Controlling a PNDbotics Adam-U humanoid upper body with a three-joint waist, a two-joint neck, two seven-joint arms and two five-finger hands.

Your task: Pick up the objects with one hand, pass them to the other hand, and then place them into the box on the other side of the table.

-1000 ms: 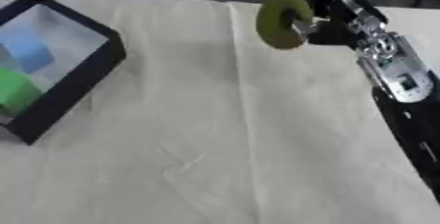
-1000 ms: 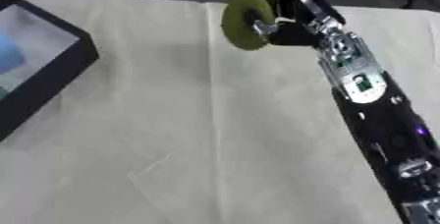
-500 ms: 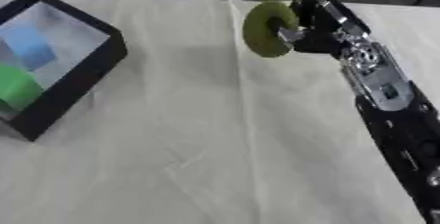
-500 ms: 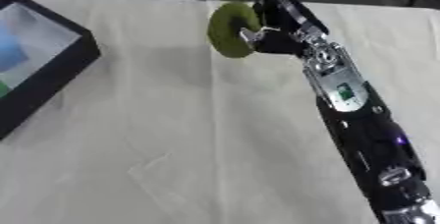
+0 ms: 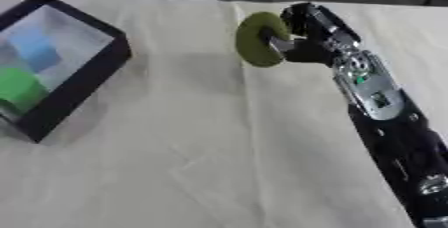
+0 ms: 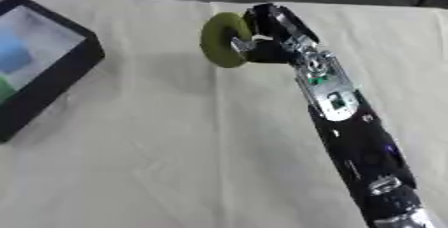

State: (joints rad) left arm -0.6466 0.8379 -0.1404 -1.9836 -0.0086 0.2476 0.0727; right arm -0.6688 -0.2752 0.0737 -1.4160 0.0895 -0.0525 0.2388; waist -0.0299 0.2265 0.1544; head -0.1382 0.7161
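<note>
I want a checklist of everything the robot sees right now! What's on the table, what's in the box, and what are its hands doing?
Surface: table under a cream cloth, creased.
Job's things: olive-green ring-shaped object, held up on edge by the right hand; black open box at the left, with a blue block and a green block inside.
Clutter: nothing seen.
Hands: right hand reaches in from the right, fingers curled round the ring; left hand not in view.
Cables: nothing seen.
Surroundings: dark area beyond the far edge of the table, too blurred to make out.
</note>
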